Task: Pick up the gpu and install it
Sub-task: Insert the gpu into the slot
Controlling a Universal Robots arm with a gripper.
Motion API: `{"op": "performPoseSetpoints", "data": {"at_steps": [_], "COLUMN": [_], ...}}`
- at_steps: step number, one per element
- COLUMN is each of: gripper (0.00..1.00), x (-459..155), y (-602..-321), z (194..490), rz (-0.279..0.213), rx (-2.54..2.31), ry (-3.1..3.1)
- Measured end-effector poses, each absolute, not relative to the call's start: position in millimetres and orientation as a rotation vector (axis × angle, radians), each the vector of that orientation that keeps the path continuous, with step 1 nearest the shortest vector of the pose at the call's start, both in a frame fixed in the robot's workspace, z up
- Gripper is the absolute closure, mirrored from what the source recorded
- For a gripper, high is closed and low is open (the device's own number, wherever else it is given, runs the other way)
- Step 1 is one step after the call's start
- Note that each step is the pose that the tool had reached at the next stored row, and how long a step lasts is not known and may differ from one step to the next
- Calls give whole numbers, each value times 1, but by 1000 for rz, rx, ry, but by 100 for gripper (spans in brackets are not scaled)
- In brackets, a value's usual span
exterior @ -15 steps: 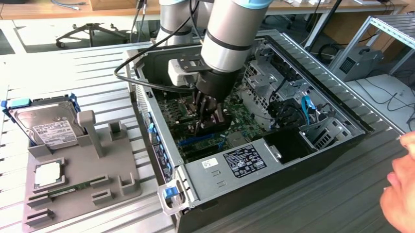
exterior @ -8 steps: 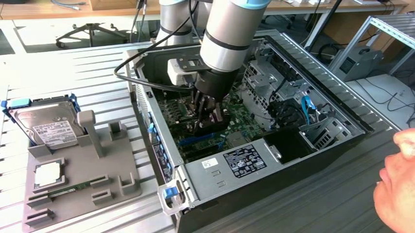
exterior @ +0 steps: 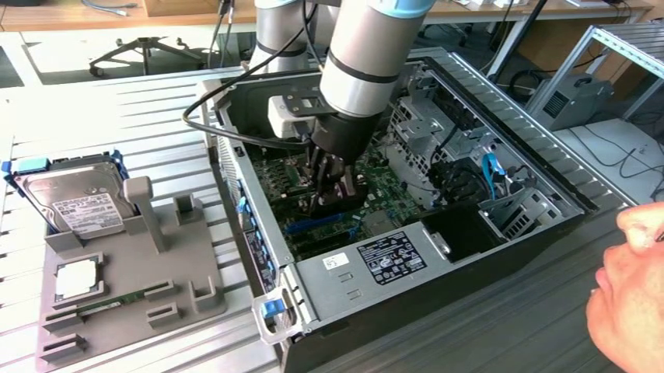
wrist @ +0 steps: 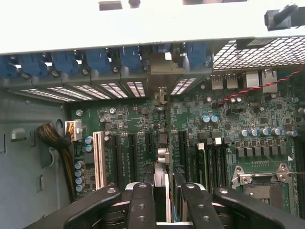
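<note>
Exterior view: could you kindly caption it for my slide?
Gripper holds the gpu upright over the motherboard inside the open computer case.
</note>
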State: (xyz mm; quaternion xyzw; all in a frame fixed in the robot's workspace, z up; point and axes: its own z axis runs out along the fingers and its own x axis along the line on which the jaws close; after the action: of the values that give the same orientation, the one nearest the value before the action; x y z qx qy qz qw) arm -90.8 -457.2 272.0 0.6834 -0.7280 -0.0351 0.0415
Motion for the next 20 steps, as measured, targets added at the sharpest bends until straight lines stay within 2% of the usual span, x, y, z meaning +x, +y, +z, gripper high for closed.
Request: {"op": "performPoseSetpoints", "data": {"at_steps": [7,12,20], "gripper": [73,73,73], "x": [-91,-91,-91], "y": [-457,-458,-458], "z": [271,270,270], "rz": [-120,-164,-164], "rx": [2088,2108,2121], "ry": [-2227,-2241,-2229]}}
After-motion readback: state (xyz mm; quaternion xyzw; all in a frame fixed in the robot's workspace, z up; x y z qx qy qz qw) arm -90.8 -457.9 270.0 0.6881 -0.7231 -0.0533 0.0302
